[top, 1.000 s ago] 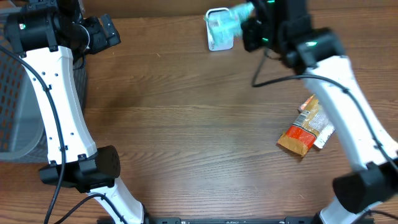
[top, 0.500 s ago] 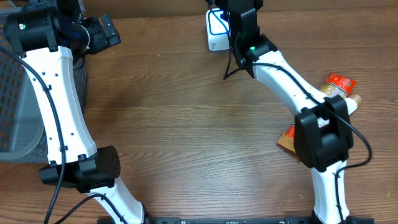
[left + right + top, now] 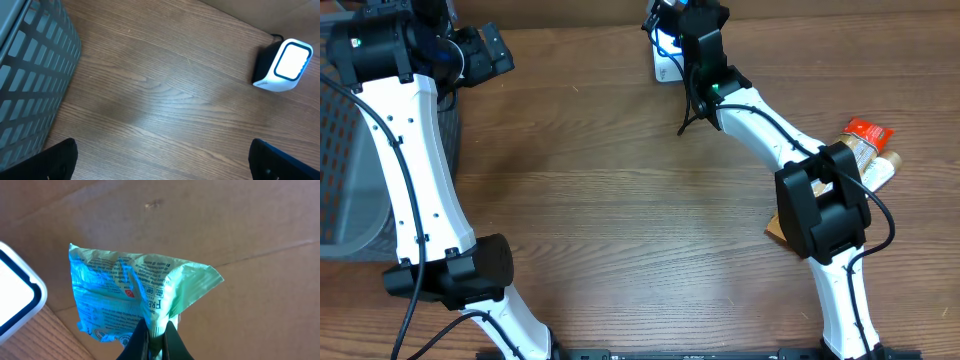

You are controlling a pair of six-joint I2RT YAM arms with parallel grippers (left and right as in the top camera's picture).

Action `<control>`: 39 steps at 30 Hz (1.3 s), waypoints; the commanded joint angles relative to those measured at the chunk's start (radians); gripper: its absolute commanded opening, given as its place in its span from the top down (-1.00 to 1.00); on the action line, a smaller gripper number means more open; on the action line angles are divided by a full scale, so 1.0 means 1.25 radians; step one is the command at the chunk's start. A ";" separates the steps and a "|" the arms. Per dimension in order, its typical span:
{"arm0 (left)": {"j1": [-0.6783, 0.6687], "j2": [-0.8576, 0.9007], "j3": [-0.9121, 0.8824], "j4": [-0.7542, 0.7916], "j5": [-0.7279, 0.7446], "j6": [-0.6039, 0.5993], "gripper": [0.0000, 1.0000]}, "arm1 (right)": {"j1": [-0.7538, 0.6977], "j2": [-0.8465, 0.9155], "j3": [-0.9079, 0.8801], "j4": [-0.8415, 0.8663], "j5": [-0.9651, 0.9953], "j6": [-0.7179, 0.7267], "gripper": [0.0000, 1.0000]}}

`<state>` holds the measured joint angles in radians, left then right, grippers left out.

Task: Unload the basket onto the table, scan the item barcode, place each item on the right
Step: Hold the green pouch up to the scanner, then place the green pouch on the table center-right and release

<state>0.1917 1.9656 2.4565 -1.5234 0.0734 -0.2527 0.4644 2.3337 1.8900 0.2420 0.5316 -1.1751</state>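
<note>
In the right wrist view a crinkled green and teal packet (image 3: 131, 291) with printed text hangs in front of a cardboard wall. My right gripper (image 3: 153, 336) is shut on its lower edge. The white scanner (image 3: 14, 297) shows at the left edge there. From overhead, my right gripper (image 3: 670, 18) is right over the lit scanner (image 3: 666, 62) at the back of the table, and the packet is mostly hidden beneath it. My left gripper (image 3: 492, 50) stays at the back left, open with nothing in it (image 3: 167, 165); its camera sees the scanner (image 3: 282, 67) far off.
A grey slatted basket (image 3: 340, 150) stands at the left edge, also seen as a basket (image 3: 30, 75) beside the left gripper. Orange and red snack packets (image 3: 865, 140) lie at the right, partly under the right arm. A cable runs from the scanner.
The right arm swung left, bringing its gripper from the right of the scanner to directly over it. The left arm has not moved.
</note>
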 commanded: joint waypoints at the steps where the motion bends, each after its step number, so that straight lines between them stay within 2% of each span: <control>1: -0.002 0.002 0.015 0.001 -0.002 0.002 -1.00 | 0.000 -0.011 0.009 0.009 0.005 -0.006 0.93; 9: -0.002 0.002 0.015 0.001 -0.003 0.002 -1.00 | 0.026 -0.018 0.009 0.009 0.022 -0.029 0.93; 15: -0.002 0.002 0.015 0.001 -0.002 0.002 -1.00 | 0.045 -0.153 0.009 -0.105 0.026 0.153 0.93; 18: -0.002 0.002 0.015 0.001 -0.003 0.002 -1.00 | 0.058 -0.276 0.009 -0.257 0.021 0.316 0.93; 20: -0.002 0.002 0.015 0.001 -0.002 0.002 -1.00 | 0.065 -0.372 0.009 -0.411 -0.020 0.489 0.93; 22: -0.002 0.002 0.015 0.001 -0.003 0.002 -1.00 | 0.064 -0.458 0.009 -0.587 -0.135 0.660 0.93; 24: -0.002 0.002 0.015 0.001 -0.002 0.002 -0.99 | 0.044 -0.528 0.009 -0.765 -0.316 0.824 0.93; 26: -0.002 0.002 0.015 0.001 -0.002 0.002 -1.00 | 0.013 -0.566 0.009 -0.920 -0.459 0.952 0.93; 29: -0.002 0.002 0.015 0.001 -0.003 0.002 -1.00 | -0.019 -0.574 0.008 -1.100 -0.557 1.063 0.93; 33: -0.002 0.002 0.015 0.001 -0.003 0.002 -1.00 | -0.026 -0.558 -0.058 -1.219 -0.567 1.093 0.92; 35: -0.002 0.002 0.015 0.001 -0.003 0.002 -1.00 | -0.027 -0.555 -0.116 -1.207 -0.566 1.107 0.85; 38: -0.002 0.002 0.015 0.001 -0.002 0.002 -1.00 | -0.027 -0.555 -0.227 -1.147 -0.567 1.133 0.46; 39: -0.002 0.002 0.015 0.001 -0.002 0.002 -1.00 | -0.027 -0.555 -0.252 -1.133 -0.566 1.133 0.02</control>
<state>0.1917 1.9656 2.4565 -1.5234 0.0738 -0.2527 0.4278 1.6630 1.6291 -1.1950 -0.1421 0.1818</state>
